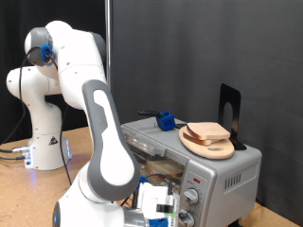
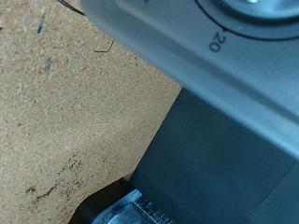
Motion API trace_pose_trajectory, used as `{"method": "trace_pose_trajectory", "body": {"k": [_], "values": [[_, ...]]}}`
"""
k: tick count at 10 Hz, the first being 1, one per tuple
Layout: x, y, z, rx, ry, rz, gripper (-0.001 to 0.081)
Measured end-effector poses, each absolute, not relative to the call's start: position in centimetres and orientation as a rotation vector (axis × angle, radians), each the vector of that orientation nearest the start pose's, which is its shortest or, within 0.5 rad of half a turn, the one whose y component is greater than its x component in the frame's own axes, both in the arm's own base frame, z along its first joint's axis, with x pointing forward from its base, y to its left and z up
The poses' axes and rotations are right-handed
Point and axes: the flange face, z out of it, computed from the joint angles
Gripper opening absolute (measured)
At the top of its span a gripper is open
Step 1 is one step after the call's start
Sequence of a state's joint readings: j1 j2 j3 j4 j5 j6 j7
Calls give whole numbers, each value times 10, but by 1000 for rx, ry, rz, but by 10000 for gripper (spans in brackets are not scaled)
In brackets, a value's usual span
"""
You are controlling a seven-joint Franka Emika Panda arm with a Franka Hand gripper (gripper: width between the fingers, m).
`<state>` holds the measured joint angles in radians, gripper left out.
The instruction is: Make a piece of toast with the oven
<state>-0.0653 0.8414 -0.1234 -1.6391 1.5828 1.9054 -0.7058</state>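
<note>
Exterior view, left to right: my arm (image 1: 99, 142) bends down toward the oven (image 1: 204, 170); my gripper (image 1: 163, 206) sits at its knob panel, grip state unreadable. Toast (image 1: 210, 131) lies flat on a wooden plate (image 1: 199, 145) atop the oven. Wrist view: dial marking "20" (image 2: 217, 41) beside particle-board table (image 2: 65, 112).

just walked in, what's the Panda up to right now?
The arm is bent low at the exterior view's bottom, with the gripper close against the front of the oven, beside its knobs. The wrist view shows a dial marked 20 right next to the hand. Two slices of toast lie on a round wooden plate on top of the oven, untouched. Nothing shows between the fingers. A small blue object also sits on the oven top.
</note>
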Motion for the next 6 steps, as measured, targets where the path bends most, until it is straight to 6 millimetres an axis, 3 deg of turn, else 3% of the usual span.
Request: {"method": "trace_pose_trajectory", "body": {"k": [6], "values": [[668, -46, 135, -1880, 427, -196, 795]]}}
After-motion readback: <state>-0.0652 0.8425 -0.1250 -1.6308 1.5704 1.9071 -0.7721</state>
